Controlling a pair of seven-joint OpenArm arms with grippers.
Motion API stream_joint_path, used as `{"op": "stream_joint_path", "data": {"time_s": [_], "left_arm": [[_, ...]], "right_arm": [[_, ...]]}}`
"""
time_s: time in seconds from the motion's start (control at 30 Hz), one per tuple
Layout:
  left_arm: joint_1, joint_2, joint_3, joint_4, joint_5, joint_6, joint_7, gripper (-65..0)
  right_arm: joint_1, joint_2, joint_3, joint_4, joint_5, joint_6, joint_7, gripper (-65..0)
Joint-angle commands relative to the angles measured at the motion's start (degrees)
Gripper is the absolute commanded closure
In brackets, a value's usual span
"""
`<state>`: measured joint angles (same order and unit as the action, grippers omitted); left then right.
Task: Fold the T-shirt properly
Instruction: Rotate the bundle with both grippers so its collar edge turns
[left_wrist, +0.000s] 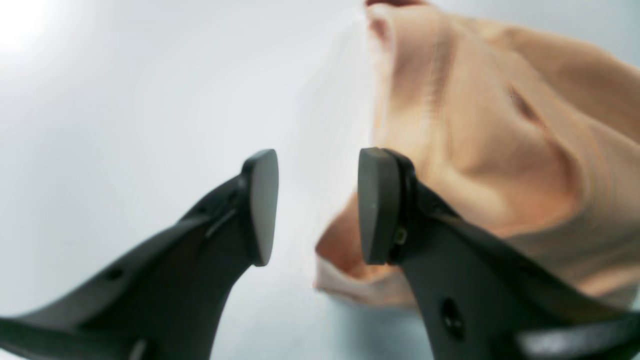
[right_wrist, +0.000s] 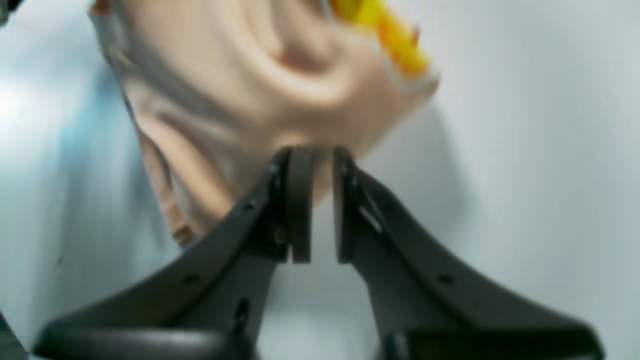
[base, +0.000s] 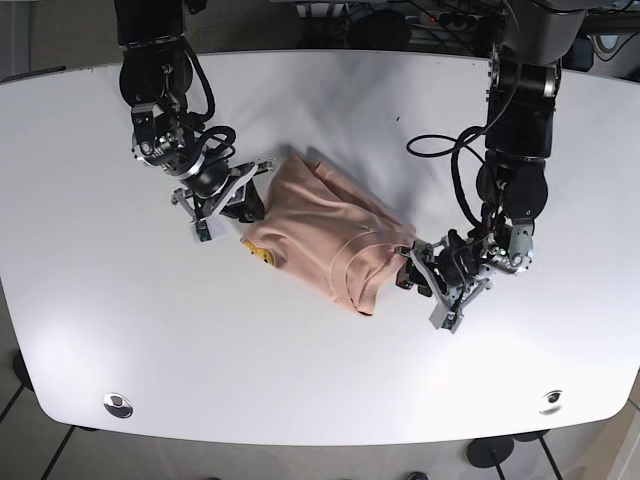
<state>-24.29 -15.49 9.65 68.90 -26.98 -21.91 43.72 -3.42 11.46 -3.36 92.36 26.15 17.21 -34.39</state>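
Nearest the front edge of the white table (base: 320, 400), bare surface only. Mid-table: one peach T-shirt (base: 325, 235), bunched into a rough slanted bundle with ridges and overlapping layers, a small yellow patch (base: 262, 257) showing at its near-left corner. Left gripper (left_wrist: 317, 207) sits just beside the shirt's near-right corner, jaws spread with clear table showing between them, holding nothing. Right gripper (right_wrist: 320, 210), farther back at the shirt's far-left edge, has its jaws drawn close with a narrow gap; cloth lies right behind the tips, but whether any is pinched cannot be told. Task status, judged: the shirt seems partly gathered or doubled over, yet edges are uneven and wrinkled, so squaring and further folds likely remain. Not determinable: sleeves and collar, lost in the creases; how many layers are stacked; what the yellow patch is. Both wrist views are blurred and crop the shirt. Far table edge: cables and arm bases, cut off.
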Motion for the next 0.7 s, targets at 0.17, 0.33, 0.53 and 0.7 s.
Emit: {"op": "stream_joint_path", "data": {"time_s": [0.17, 0.33, 0.53, 0.7], "left_arm": [[8.87, 1.29, -0.38, 18.17, -0.84, -0.2, 0.89, -24.0], [15.37, 3.31, -0.55, 20.46, -0.58, 0.15, 1.51, -23.9], [12.29, 3.57, -3.28, 8.5, -0.58, -0.2, 1.15, -23.9], [3.15, 3.57, -2.49, -5.39, -0.58, -0.2, -4.74, -23.9]], "right_arm": [[10.5, 1.77, 0.32, -7.57, 0.79, 0.33, 1.56, -6.8], [16.74, 2.65, -0.38, -18.99, 0.79, 0.77, 1.82, -6.7], [16.3, 2.65, -7.59, -20.31, 0.97, 0.59, 3.67, -6.5], [10.5, 1.15, -8.82, -13.46, 0.88, 0.33, 3.58, -6.5]]}}
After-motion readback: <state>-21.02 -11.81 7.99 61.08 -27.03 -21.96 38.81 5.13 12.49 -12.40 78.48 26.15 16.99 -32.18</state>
